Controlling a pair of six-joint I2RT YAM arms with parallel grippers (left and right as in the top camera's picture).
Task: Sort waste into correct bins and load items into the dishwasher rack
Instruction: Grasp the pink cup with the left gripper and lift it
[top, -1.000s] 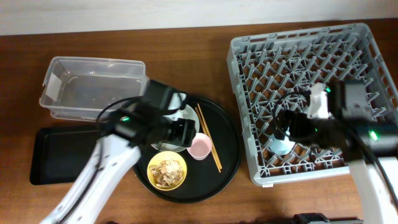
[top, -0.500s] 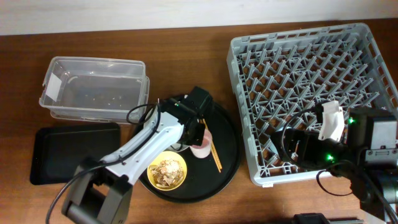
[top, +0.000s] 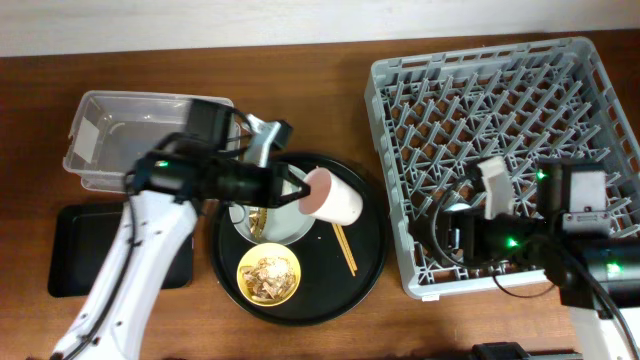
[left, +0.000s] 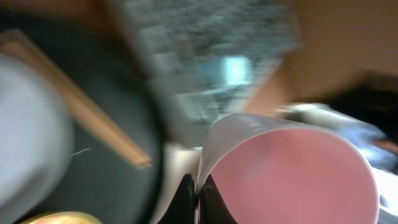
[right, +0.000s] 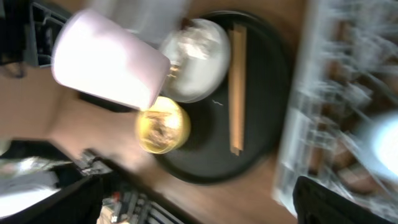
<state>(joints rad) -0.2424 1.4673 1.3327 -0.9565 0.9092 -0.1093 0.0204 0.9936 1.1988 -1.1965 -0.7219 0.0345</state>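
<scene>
Over your rack the right gripper hangs, jaws spread and empty. The left wrist view shows the left gripper pinching the rim of the cup. Half a second ago that cup stood on the tray; now it is lifted, tilted over the plate.

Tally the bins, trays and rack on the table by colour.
Clear: 1 (tub)
Black: 2 (flat tray, round tray)
Grey: 1 (dishwasher rack)
Total: 4
</scene>
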